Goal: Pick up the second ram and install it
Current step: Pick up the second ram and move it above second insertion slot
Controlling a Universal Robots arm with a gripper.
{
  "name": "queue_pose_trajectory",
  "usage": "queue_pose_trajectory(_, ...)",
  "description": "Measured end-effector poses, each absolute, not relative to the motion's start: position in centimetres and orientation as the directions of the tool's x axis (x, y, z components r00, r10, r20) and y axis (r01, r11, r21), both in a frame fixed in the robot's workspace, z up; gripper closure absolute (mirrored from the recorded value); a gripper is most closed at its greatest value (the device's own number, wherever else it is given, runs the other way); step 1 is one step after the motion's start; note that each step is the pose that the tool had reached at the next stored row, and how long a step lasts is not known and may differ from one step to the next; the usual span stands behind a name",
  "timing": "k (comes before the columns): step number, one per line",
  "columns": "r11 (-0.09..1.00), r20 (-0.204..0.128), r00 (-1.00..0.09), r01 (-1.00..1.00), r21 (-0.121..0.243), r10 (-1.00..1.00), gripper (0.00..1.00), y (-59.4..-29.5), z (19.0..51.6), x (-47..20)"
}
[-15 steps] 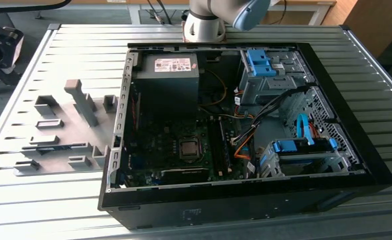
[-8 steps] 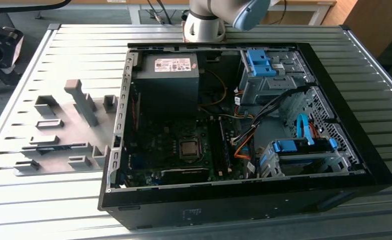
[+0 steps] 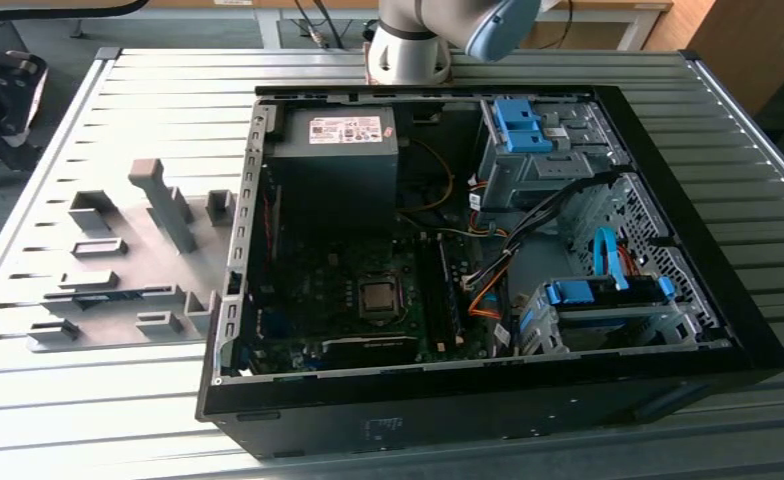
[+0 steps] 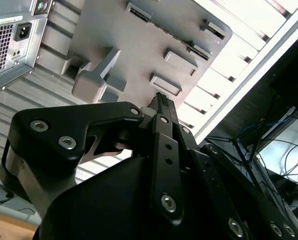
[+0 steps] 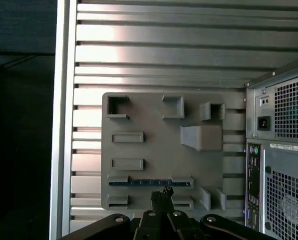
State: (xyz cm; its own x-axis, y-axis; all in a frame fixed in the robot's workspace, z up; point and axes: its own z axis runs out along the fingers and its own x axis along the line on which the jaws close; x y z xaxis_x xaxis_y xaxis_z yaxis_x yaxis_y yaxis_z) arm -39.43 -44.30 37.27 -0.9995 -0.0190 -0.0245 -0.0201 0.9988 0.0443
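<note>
Hovering near ram (image 5: 149, 183) with gripper (image 5: 161, 191) seemingly closed, empty. Sits on edge in holder (image 5: 149, 145) slot, beside case (image 5: 283, 150). Should handle light, stiff, fragile (bare chips); best pinched on flat faces, mid-length.

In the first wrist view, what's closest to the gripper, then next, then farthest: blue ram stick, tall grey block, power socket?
1. Blue ram stick: lying in the grey holder plate, right by the gripper.
2. Tall grey block: standing on the plate, toward the computer case.
3. Power socket: on the case's back.
</note>
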Motion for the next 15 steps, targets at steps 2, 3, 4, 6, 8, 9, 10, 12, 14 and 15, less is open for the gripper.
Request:
queue_pose_trajectory(2,0.997,-0.024,-0.998,-0.058,0.044,-0.057,0.90,-44.30,37.25,-39.43)
queue_pose_trajectory(3,0.996,-0.024,-0.997,-0.075,0.044,-0.074,0.90,-44.30,37.24,-39.43)
queue_pose_trajectory(4,0.995,-0.024,-0.995,-0.093,0.044,-0.092,0.90,-44.30,37.24,-39.43)
queue_pose_trajectory(6,0.991,-0.024,-0.991,-0.129,0.044,-0.128,0.90,-44.30,37.22,-39.43)
queue_pose_trajectory(8,0.985,-0.024,-0.986,-0.166,0.044,-0.165,0.90,-44.30,37.21,-39.43)
queue_pose_trajectory(9,0.982,-0.025,-0.983,-0.184,0.044,-0.183,0.90,-44.30,37.20,-39.44)
queue_pose_trajectory(10,0.979,-0.024,-0.980,-0.201,0.044,-0.200,0.90,-44.30,37.20,-39.44)
queue_pose_trajectory(12,0.971,-0.024,-0.972,-0.235,0.044,-0.234,0.90,-44.31,37.19,-39.44)
queue_pose_trajectory(14,0.963,-0.024,-0.964,-0.266,0.044,-0.265,0.90,-44.30,37.19,-39.44)
queue_pose_trajectory(15,0.959,-0.024,-0.960,-0.281,0.044,-0.280,0.90,-44.30,37.19,-39.44)
